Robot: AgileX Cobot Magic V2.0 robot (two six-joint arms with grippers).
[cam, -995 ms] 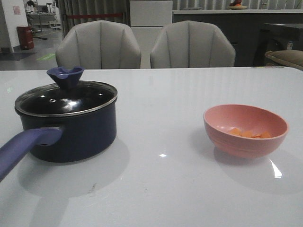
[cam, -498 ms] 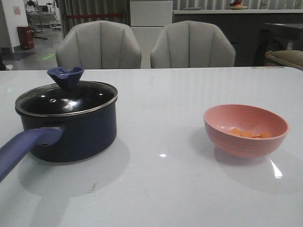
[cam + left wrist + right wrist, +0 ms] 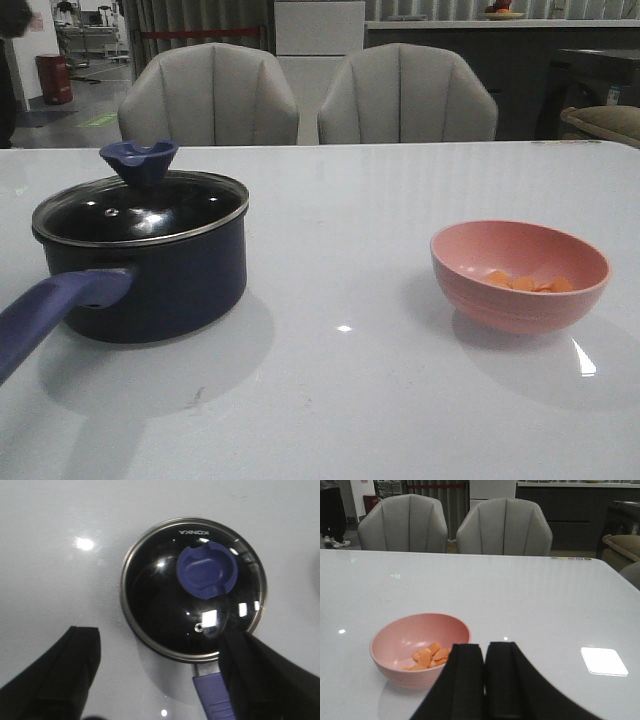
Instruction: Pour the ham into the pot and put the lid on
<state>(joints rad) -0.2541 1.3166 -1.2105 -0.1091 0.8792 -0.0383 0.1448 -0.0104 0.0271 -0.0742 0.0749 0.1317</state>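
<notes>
The dark navy pot [image 3: 150, 275] stands at the table's left, its blue-purple handle [image 3: 50, 310] pointing toward the near left. The glass lid [image 3: 140, 207] with its dark blue knob [image 3: 138, 160] sits on the pot. The left wrist view looks down on the lid [image 3: 165, 615] and knob [image 3: 206, 571]. My left gripper [image 3: 160, 655] is open high up to the left of the pot and holds nothing. The ham lies in the pink bowl [image 3: 520, 275] at the right. My right gripper [image 3: 485, 652] is shut and empty, held high and back from the bowl [image 3: 405, 652] with the ham.
Two grey chairs [image 3: 300, 95] stand behind the white table's [image 3: 340, 400] far edge. Part of my left gripper shows at the front view's top left corner. A person's legs [image 3: 332, 512] show on the floor at the far left.
The pot, lid and bowl have not moved. A dark figure has come into the far left background.
</notes>
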